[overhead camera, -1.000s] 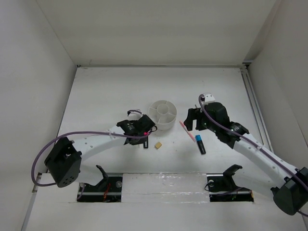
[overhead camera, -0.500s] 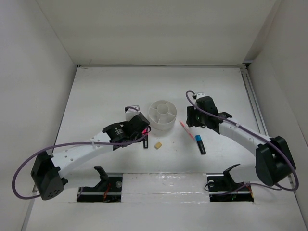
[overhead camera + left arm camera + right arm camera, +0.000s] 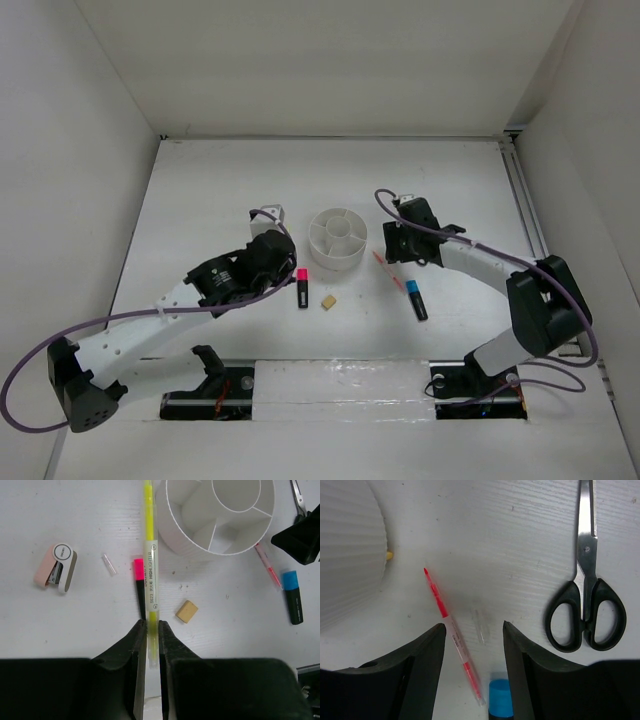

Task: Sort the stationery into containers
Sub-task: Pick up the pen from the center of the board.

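My left gripper (image 3: pixel 151 636) is shut on a thin yellow pen (image 3: pixel 150 555), which sticks out forward above the table, its tip beside the round white organizer (image 3: pixel 172 535). Under the pen lies a pink-capped black marker (image 3: pixel 302 288), with a tan cube eraser (image 3: pixel 328 300) to the right. To the organizer's right, my right gripper (image 3: pixel 474 630) hangs open over the table. A thin pink pen (image 3: pixel 451 632) and a small clear piece (image 3: pixel 479 626) lie between its fingers. Black-handled scissors (image 3: pixel 585 600) lie just to its right, and the blue-capped marker (image 3: pixel 416 298) is nearer the front.
A pink and white stapler (image 3: pixel 55 573) and a small clear cap (image 3: pixel 109 564) lie left of the pink-capped marker. White walls close the table at the back and both sides. A rail (image 3: pixel 525 215) runs along the right edge.
The left arm has lifted its gripper, still shut on the yellow pen, higher above the table. The right gripper has moved left and down over the pink pen.
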Robot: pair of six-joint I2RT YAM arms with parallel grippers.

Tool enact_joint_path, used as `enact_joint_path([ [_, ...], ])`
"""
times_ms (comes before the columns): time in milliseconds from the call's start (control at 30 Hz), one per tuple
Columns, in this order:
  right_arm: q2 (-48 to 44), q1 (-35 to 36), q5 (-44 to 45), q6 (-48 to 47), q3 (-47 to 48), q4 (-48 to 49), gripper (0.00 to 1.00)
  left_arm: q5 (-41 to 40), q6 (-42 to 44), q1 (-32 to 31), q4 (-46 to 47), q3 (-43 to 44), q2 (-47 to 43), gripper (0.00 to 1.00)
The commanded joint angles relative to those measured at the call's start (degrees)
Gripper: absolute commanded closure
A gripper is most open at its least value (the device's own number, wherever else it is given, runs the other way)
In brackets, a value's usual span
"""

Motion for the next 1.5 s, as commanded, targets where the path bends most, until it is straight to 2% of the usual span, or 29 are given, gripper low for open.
enact_joint_path([
  [0,1.78,-0.29,1.94,0.13,3.21,-0.25,0.45,-0.7,2.19,-0.16,0.95,1.39,-1.24,1.0],
  [300,3.81,-0.29,3.88,0.66,3.22,-1.3,0.49,-1.41,2.72,-0.16,2.79,-0.19,-4.24,1.0],
  [333,4.51,-0.29,3.88,0.66,3.22,-1.31,0.53,-1.41,2.72,-0.16,3.49,-0.8,-4.93,1.0],
  [667,7.67,2.09,5.81,2.33,3.83,-2.89,0.56,0.53,3.25,-0.16,4.63,-1.41,-6.69,1.0],
  [1000,9.61,2.61,6.34,3.38,5.42,-5.09,0.77,1.06,3.78,-0.16,4.64,-1.42,-7.84,1.0],
  [1100,9.61,3.14,6.87,3.9,5.42,-5.09,0.91,1.06,3.78,-0.16,4.64,-1.42,-7.84,1.0],
  [1133,9.61,3.14,6.87,3.91,5.42,-5.09,1.0,1.06,3.78,-0.16,4.64,-1.42,-7.84,1.0],
  [1233,9.0,3.14,7.57,4.61,5.42,-5.09,1.0,1.06,4.3,-0.16,4.64,-1.42,-7.31,1.0],
  [1467,-1.1,3.14,14.6,8.21,8.22,-7.37,1.0,5.71,7.11,-0.16,7.98,-1.94,-7.93,1.0],
])
